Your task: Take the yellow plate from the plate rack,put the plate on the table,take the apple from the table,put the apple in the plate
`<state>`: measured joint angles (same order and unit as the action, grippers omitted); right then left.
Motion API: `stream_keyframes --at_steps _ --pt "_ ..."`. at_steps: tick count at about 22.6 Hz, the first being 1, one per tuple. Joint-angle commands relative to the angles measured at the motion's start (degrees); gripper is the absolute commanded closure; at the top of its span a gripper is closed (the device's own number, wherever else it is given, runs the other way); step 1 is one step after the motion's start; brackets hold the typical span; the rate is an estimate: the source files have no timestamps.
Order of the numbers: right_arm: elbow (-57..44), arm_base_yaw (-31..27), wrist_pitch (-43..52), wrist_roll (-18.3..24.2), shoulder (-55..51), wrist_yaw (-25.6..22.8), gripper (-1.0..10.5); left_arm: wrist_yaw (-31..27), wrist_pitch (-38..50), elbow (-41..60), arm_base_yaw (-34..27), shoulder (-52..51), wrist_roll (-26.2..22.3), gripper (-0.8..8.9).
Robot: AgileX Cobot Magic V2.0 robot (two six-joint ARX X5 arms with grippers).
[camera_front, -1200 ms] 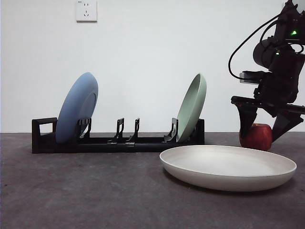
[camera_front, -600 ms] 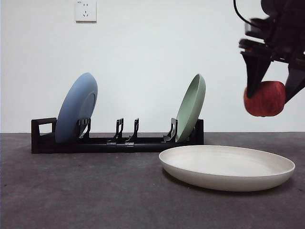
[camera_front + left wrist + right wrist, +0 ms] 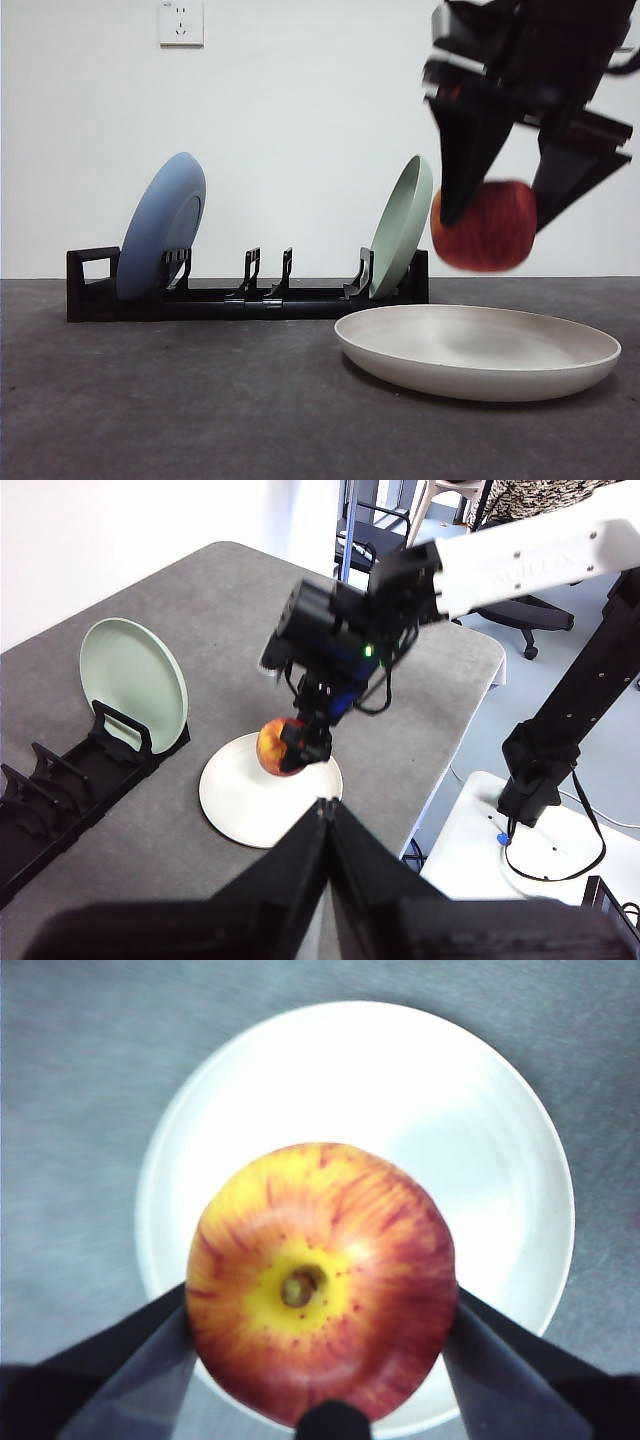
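Observation:
The red apple hangs in the air above the yellow plate, which lies flat on the table. My right gripper is shut on the apple, one black jaw on each side, stem end facing the wrist camera. Below it the plate fills the right wrist view. The left wrist view looks down from high up on the apple, the plate and the right gripper; my left gripper is shut and holds nothing. The plate rack stands behind.
In the rack stand a blue plate at the handle end and a pale green plate at the other end, close behind the yellow plate. Its middle slots hold nothing. The table edge lies just beyond the plate.
The right gripper closed on the apple on the table behind the plate, lifted it, and has carried it left and toward the camera, over the yellow plate.

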<state>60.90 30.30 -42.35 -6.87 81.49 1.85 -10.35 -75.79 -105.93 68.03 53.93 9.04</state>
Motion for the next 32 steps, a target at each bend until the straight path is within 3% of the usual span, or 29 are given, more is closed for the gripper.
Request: stream_keyframes --at_steps 1,7,24,26,32 --pt "-4.90 0.50 5.01 -3.21 0.37 -2.43 9.6 -0.11 0.22 0.20 0.15 -0.04 -0.52 8.17" --pt "-11.74 0.48 18.14 -6.14 0.46 -2.32 9.6 0.11 0.22 0.20 0.15 0.07 -0.50 8.17" --pt "-12.02 0.48 20.46 -7.54 5.38 0.07 9.3 2.86 0.24 0.20 0.15 0.20 -0.07 8.17" --pt "-11.96 0.48 20.50 -8.44 5.33 0.33 8.1 3.56 0.22 0.20 0.15 0.20 -0.07 8.17" --pt "-11.96 0.50 19.30 -9.29 5.31 0.79 2.6 3.54 0.22 0.20 0.15 0.20 -0.09 8.17"
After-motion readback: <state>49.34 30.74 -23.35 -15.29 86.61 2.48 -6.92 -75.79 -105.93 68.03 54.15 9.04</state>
